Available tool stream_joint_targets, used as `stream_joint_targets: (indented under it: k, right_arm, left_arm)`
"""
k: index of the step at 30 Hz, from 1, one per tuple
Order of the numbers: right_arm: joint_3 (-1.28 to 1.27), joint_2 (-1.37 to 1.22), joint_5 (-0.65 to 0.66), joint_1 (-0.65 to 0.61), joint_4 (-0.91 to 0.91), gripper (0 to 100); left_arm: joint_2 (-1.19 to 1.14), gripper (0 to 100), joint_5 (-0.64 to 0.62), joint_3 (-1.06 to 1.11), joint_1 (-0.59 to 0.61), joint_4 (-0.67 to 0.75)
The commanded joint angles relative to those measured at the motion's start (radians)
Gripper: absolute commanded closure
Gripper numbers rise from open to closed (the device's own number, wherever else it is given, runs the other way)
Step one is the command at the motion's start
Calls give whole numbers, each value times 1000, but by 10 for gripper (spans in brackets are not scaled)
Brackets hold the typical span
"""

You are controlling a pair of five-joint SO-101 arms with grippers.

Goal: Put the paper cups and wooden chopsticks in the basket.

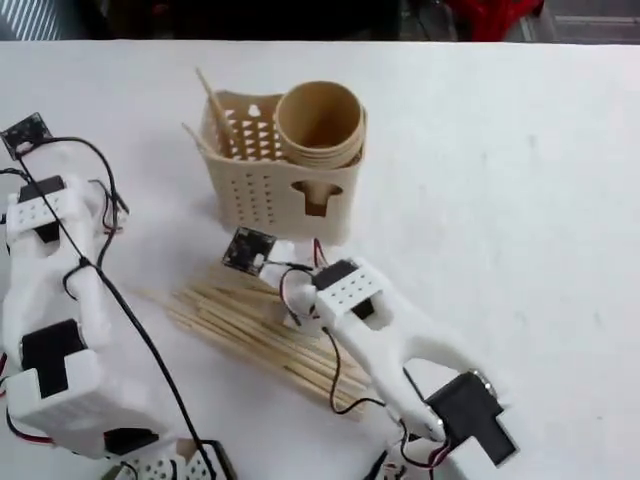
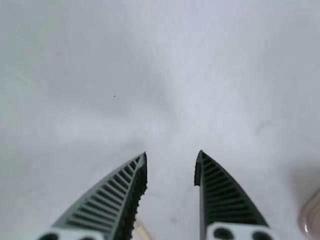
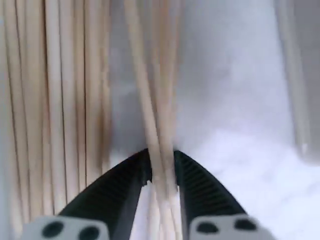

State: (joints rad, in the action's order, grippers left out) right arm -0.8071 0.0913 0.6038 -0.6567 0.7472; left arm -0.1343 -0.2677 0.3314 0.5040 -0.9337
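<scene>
Jaws of right gripper (image 3: 161, 155) clamp chopsticks (image 3: 144, 100) running lengthwise between them; left gripper (image 2: 172, 155) gapes.

You are working at what is looking like a robotics lab bench: a plain white table (image 1: 520, 200) is carrying two white arms (image 1: 395, 335), with bare wiring (image 1: 130, 322) and an exposed camera board (image 1: 248, 250) showing.

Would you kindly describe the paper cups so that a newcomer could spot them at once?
Find the perforated basket standing on the white table. The cups sit nested in its right half, mouths up. They are round and wide, unlike the thin chopsticks leaning in its left half.
</scene>
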Motion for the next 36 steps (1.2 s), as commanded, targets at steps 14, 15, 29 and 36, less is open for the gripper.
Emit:
stream_joint_targets:
  k: [14, 15, 29, 36]
  right_arm:
    - [29, 239, -80, 2, 156, 910]
    - [29, 229, -80, 2, 160, 878]
    - [31, 159, -78, 10, 42, 808]
    - [15, 157, -78, 10, 7, 805]
  left_arm:
    - [7, 827, -6, -9, 7, 14]
    - [7, 827, -6, -9, 7, 14]
    - [7, 827, -6, -9, 7, 14]
    - [7, 827, -6, -8, 7, 14]
